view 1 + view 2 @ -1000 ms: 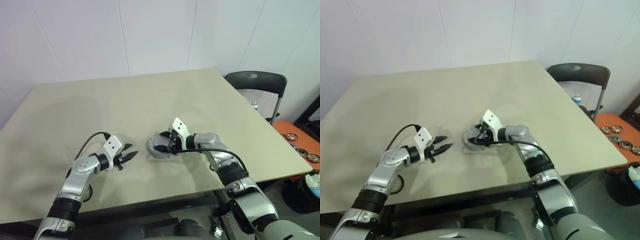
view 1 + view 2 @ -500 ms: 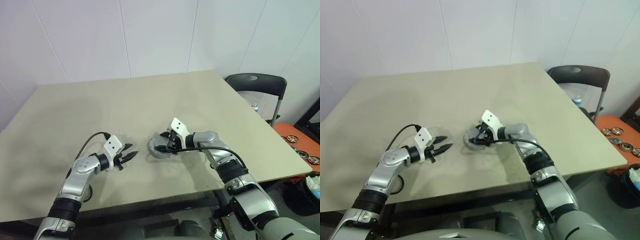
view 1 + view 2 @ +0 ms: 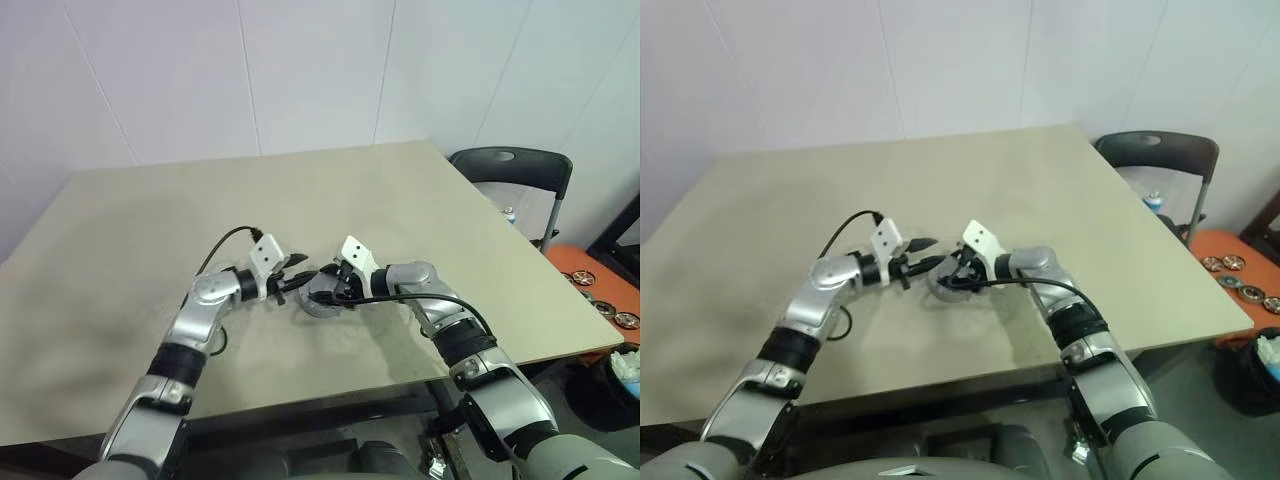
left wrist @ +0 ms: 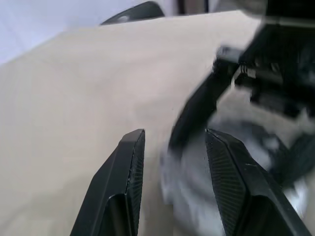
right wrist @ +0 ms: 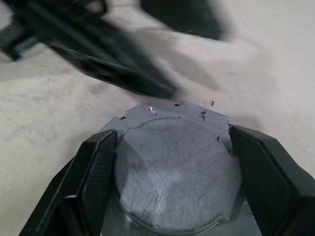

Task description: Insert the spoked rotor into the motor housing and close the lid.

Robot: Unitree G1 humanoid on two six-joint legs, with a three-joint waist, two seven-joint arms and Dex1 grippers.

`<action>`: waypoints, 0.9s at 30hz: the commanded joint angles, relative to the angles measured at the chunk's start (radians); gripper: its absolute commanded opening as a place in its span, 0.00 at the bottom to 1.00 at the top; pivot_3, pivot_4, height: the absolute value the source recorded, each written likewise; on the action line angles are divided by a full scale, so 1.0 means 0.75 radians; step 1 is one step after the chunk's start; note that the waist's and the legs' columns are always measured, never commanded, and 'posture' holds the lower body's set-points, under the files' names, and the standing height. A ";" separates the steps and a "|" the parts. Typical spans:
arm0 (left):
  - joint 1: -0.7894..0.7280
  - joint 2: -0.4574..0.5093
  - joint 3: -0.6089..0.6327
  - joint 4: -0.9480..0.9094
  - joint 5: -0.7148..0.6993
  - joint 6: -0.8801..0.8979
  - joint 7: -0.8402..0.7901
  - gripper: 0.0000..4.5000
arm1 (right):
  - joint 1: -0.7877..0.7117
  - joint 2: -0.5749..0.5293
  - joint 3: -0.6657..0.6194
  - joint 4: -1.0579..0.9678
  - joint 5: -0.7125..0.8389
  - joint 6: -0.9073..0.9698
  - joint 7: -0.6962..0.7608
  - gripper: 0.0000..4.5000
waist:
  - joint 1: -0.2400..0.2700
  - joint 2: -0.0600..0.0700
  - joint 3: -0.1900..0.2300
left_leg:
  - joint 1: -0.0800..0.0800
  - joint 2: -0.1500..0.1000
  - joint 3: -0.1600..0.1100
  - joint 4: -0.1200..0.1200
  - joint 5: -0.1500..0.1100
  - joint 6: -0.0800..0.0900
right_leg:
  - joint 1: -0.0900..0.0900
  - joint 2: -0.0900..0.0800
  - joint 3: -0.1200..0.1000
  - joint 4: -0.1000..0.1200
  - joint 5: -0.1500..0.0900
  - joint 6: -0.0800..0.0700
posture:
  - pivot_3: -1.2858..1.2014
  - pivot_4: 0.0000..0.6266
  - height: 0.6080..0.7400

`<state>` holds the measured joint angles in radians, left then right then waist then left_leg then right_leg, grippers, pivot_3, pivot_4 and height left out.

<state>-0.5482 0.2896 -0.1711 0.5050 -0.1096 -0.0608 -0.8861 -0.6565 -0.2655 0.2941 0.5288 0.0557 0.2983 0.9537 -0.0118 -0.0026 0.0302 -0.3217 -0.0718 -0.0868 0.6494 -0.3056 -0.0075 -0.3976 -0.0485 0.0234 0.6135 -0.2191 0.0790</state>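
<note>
Two tools meeting at lid, chair well apart, housing probably beneath

left tool crowding lid, table around open

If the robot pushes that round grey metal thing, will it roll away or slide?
Probably slide. The lid lies flat, so it shouldn't roll. It looks like stiff scratched metal, likely heavy for its size and slippery. The right gripper's fingers sit on both sides of it, which should stop it skidding.
</note>
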 commanded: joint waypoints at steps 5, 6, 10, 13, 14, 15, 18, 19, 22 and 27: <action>-0.098 -0.029 -0.074 0.270 0.084 -0.088 -0.109 0.18 | 0.073 -0.035 0.011 0.001 -0.051 0.061 -0.048 0.72 | 0.002 -0.001 -0.001 | 0.000 0.000 0.000 0.000 0.000 0.000 | 0.000 0.000 0.000 0.000 0.000 0.000 | 0.52 0.00 1.00; -0.106 -0.028 -0.078 0.293 0.103 -0.093 -0.091 0.11 | 0.078 -0.036 0.006 -0.007 -0.049 0.063 -0.055 0.72 | 0.003 -0.001 -0.001 | 0.000 0.000 0.000 0.000 0.000 0.000 | 0.001 0.000 0.000 0.000 0.000 0.000 | 0.52 0.00 1.00; -0.113 -0.002 -0.150 0.369 0.197 -0.056 -0.114 0.01 | 0.090 -0.034 -0.006 -0.038 -0.043 0.073 -0.078 0.72 | 0.005 -0.002 -0.003 | 0.001 0.000 -0.001 0.001 0.000 0.000 | 0.002 0.000 -0.001 0.000 -0.002 0.004 | 0.52 0.00 1.00; -0.087 0.010 -0.176 0.344 0.193 0.024 -0.191 0.01 | 0.093 -0.035 -0.007 -0.049 -0.043 0.082 -0.084 0.72 | 0.004 -0.002 -0.008 | 0.002 0.000 -0.001 0.001 0.000 0.000 | 0.003 0.000 -0.001 0.000 -0.004 0.006 | 0.52 0.00 1.00; -0.076 0.016 -0.182 0.327 0.189 0.050 -0.218 0.01 | 0.094 -0.037 -0.006 -0.048 -0.044 0.083 -0.087 0.72 | 0.004 -0.002 -0.011 | 0.002 0.000 -0.001 0.001 0.000 0.001 | 0.003 0.000 -0.001 0.000 -0.004 0.007 | 0.52 0.00 1.00; -0.066 0.020 -0.185 0.308 0.184 0.072 -0.242 0.01 | 0.093 -0.039 -0.006 -0.043 -0.047 0.083 -0.089 0.72 | 0.004 -0.001 -0.013 | 0.002 0.000 -0.001 0.000 -0.001 0.001 | 0.003 0.000 -0.001 0.000 -0.005 0.008 | 0.52 0.00 1.00; -0.046 0.025 -0.186 0.270 0.179 0.114 -0.271 0.01 | 0.098 -0.038 -0.010 -0.045 -0.039 0.086 -0.085 0.72 | 0.005 -0.001 -0.019 | 0.002 0.000 -0.001 0.000 -0.001 0.002 | 0.003 -0.001 -0.001 -0.001 -0.005 0.008 | 0.52 0.00 1.00; -0.042 0.027 -0.185 0.261 0.180 0.122 -0.272 0.01 | 0.100 -0.035 -0.015 -0.051 -0.030 0.090 -0.081 0.72 | 0.006 -0.001 -0.020 | 0.002 0.000 -0.001 0.000 -0.001 0.002 | 0.004 -0.001 -0.001 -0.001 -0.005 0.008 | 0.52 0.00 1.00; -0.036 0.029 -0.181 0.247 0.184 0.130 -0.265 0.01 | 0.102 -0.020 -0.084 -0.135 0.117 0.240 0.022 0.72 | 0.014 -0.002 -0.021 | 0.003 -0.001 -0.002 0.001 -0.002 0.003 | 0.005 -0.002 -0.001 -0.001 -0.006 0.009 | 0.52 0.00 1.00; -0.033 0.034 -0.169 0.228 0.183 0.126 -0.247 0.01 | 0.115 -0.083 -0.145 -0.262 0.291 0.422 0.206 0.72 | 0.044 -0.002 -0.021 | -0.001 -0.002 -0.004 -0.001 -0.005 0.007 | 0.002 -0.003 -0.001 -0.002 -0.006 0.008 | 0.52 0.00 1.00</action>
<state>-0.6238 0.2940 -0.2517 0.6132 -0.0303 -0.0139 -1.0664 -0.5870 -0.3210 0.2030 0.3791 0.1821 0.5603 0.9989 0.0214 -0.0041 0.0147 -0.3231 -0.0736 -0.0898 0.6486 -0.3114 -0.0019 -0.3971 -0.0507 0.0228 0.6118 -0.2245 0.0848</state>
